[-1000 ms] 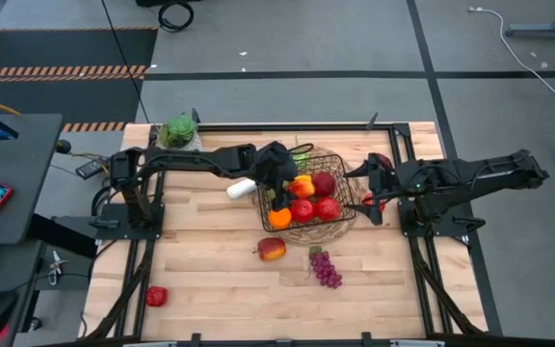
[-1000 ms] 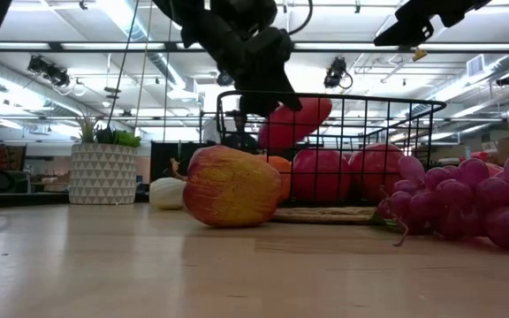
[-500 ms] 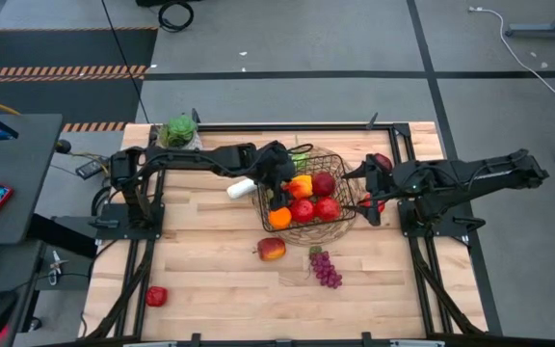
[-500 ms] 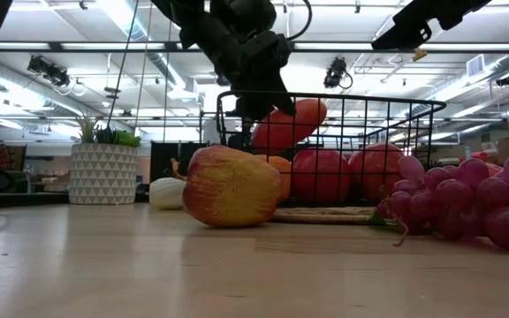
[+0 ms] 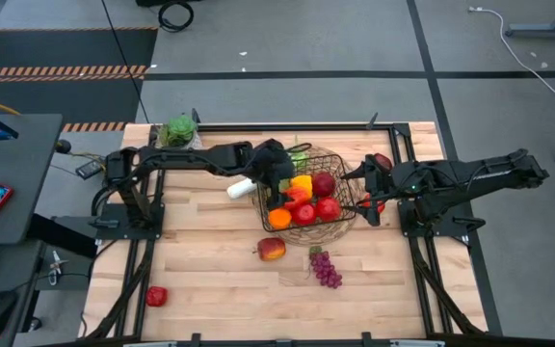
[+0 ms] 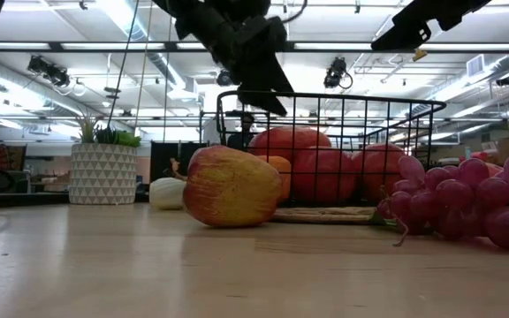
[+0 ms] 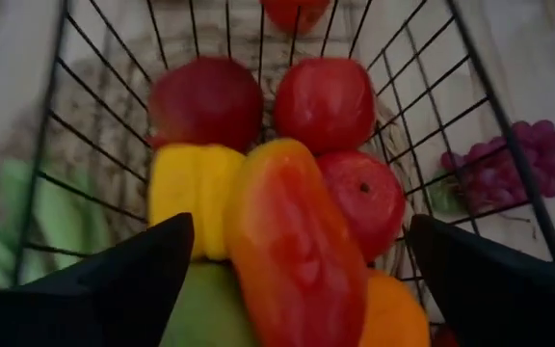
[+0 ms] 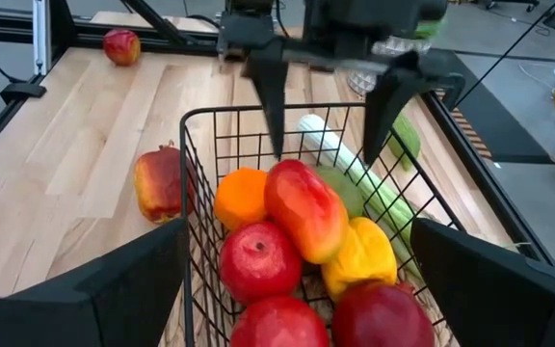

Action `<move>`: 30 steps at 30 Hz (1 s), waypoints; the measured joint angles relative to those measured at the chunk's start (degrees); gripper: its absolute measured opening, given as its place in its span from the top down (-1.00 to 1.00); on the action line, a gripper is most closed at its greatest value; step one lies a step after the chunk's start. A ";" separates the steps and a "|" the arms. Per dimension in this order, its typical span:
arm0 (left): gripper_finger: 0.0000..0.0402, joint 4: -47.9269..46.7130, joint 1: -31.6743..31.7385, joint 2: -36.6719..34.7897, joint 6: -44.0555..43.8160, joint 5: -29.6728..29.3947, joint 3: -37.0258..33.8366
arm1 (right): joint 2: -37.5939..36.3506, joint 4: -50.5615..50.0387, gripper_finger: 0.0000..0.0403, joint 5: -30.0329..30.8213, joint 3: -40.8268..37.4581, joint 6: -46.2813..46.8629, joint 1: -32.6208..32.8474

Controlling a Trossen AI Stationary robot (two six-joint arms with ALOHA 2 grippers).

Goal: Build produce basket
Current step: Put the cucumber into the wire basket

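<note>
The black wire basket stands on a round woven mat at the table's middle. It holds red apples, a yellow piece, an orange and a long red-orange piece, which lies on top of the others. My left gripper hangs open just above that piece, touching nothing; it also shows in the right wrist view. My right gripper is open and empty at the basket's right side.
A red-yellow fruit and purple grapes lie on the table near the basket's front. A small red piece lies at the near left. The white-and-green leek lies by the basket's far left side. A potted plant stands at the far left.
My left gripper has stayed over the basket with the long red-orange piece and let it go. The piece, held tilted above the rim before, now lies inside the basket on the other produce. The gripper stays just above it.
</note>
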 joint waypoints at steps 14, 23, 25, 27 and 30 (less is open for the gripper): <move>-0.93 -16.35 9.45 -15.70 10.92 -8.63 -0.41 | 0.00 3.93 -0.99 0.00 0.00 -3.02 0.00; -0.93 -19.01 22.28 -15.11 13.05 -8.68 -9.82 | 0.00 4.74 -0.99 0.00 0.00 -3.02 0.00; -0.93 -18.66 24.08 -15.11 13.02 -8.74 -11.96 | 0.00 4.74 -0.99 0.00 0.00 -3.02 0.00; -0.93 -17.96 25.41 -15.13 13.02 -8.70 -14.04 | 0.00 4.74 -0.99 0.00 0.00 -3.02 0.00; -0.93 -14.64 26.47 -15.13 14.59 -8.68 -17.62 | 0.00 4.74 -0.99 0.00 0.00 -3.02 0.00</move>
